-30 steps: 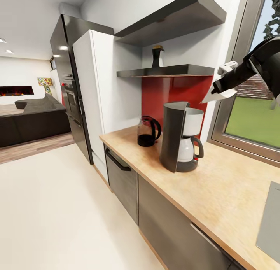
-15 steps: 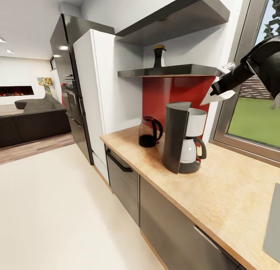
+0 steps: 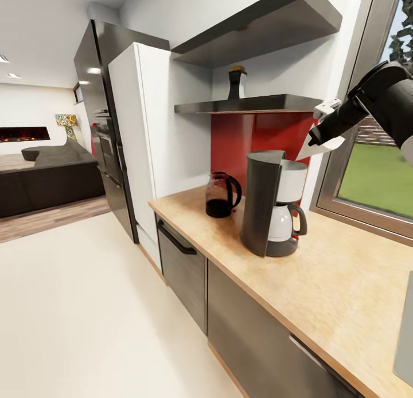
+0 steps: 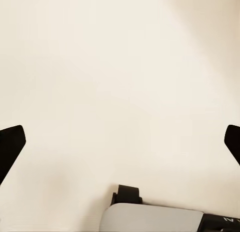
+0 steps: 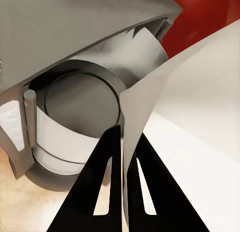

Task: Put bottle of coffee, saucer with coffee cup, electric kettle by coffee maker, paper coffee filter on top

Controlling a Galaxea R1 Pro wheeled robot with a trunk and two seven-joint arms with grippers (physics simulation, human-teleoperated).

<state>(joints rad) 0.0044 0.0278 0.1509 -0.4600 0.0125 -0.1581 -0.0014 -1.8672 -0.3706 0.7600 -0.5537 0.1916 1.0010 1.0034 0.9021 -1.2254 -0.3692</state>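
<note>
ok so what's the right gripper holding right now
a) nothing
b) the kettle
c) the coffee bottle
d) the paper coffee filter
d: the right gripper is shut on the white paper coffee filter, held above the coffee maker.

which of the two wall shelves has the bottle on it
The lower, thinner kitchen shelf, just above the red backsplash; the bottle stands on it. The thicker upper shelf hangs above.

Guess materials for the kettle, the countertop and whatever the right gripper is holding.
Electric kettle: looks like smoky transparent glass, since dark liquid shows through it; handle is glossy black, probably plastic.
Kitchen countertop: light beige with a wood-grain pattern and matte finish; wood or laminate, can't tell which.
Paper coffee filter, pinched in the right gripper: thin white matte sheet with a folded edge, most likely paper.
</note>
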